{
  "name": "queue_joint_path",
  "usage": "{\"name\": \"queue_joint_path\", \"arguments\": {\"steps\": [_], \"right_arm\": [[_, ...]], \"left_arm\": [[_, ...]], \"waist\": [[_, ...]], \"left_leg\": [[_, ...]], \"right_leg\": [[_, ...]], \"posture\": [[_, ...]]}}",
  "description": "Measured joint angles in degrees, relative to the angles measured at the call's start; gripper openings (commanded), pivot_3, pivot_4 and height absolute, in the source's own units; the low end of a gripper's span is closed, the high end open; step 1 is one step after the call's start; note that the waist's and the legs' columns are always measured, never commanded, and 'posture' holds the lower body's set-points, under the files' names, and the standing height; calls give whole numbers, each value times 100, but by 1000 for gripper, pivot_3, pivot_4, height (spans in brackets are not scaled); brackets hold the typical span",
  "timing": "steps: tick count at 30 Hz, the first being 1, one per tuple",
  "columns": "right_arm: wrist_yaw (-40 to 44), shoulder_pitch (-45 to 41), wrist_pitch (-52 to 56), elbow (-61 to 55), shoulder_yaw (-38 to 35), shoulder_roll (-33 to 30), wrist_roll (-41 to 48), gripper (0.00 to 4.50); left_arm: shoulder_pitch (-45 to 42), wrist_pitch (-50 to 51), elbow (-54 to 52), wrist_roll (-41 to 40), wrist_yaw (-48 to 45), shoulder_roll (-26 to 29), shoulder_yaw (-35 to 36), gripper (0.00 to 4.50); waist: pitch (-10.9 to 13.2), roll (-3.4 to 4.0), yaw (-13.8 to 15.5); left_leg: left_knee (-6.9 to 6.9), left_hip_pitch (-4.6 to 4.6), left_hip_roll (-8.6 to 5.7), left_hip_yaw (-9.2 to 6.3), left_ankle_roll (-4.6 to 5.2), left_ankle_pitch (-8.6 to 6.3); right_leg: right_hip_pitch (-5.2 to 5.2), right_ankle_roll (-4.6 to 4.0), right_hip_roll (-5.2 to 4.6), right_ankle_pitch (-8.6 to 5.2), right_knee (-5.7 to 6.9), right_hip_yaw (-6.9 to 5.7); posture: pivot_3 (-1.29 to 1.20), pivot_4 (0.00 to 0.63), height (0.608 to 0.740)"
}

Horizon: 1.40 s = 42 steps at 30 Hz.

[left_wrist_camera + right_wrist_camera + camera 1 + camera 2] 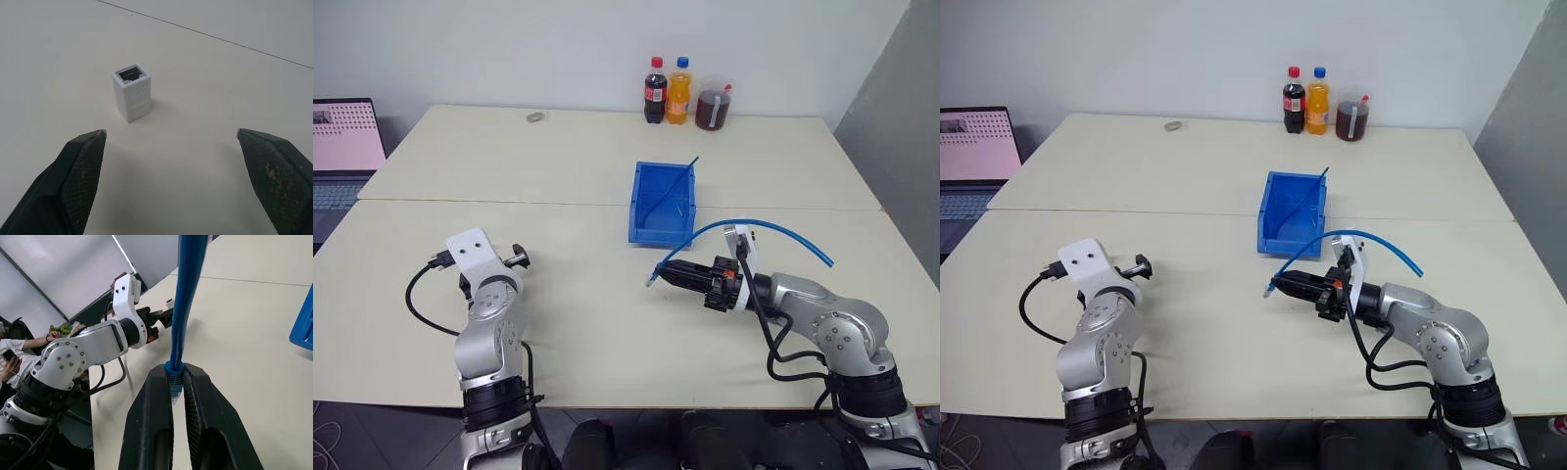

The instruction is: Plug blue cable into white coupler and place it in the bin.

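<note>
Standing upright on the table, socket up, the white coupler lies just ahead between the left gripper's spread jaws; the right gripper pinches the blue cable, plug probably leftward; bin beyond.

Our two head eyes look forward and down over the whole table, far edge included, sharing it. Left wrist sits close above bare tabletop; right wrist looks level across toward the left arm.
</note>
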Motion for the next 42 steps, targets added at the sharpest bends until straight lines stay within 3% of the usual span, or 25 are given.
{"name": "queue_joint_path", "arguments": {"steps": [26,33,42], "right_arm": [[-9,2,111,-6,-30,-65,14,53],[-10,6,113,-8,-33,-66,14,53],[-13,10,119,-10,-35,-68,14,53]], "left_arm": [[-1295,-917,2132,189,672,302,459,4500],[-1441,-1168,2475,183,729,356,527,3216],[-1503,-1301,2697,147,725,460,535,1107]], "waist": [[1,-3,8],[2,-4,10],[2,-4,10]], "left_leg": [[0,0,-3,6,-2,0],[0,-1,-3,5,-3,0],[0,-1,-3,5,-4,0]], "right_leg": [[0,5,-2,4,-1,-16],[0,5,-2,5,-1,-19],[0,6,-3,5,-1,-20]], "posture": [[0,150,740],[0,150,740],[0,150,740]]}}
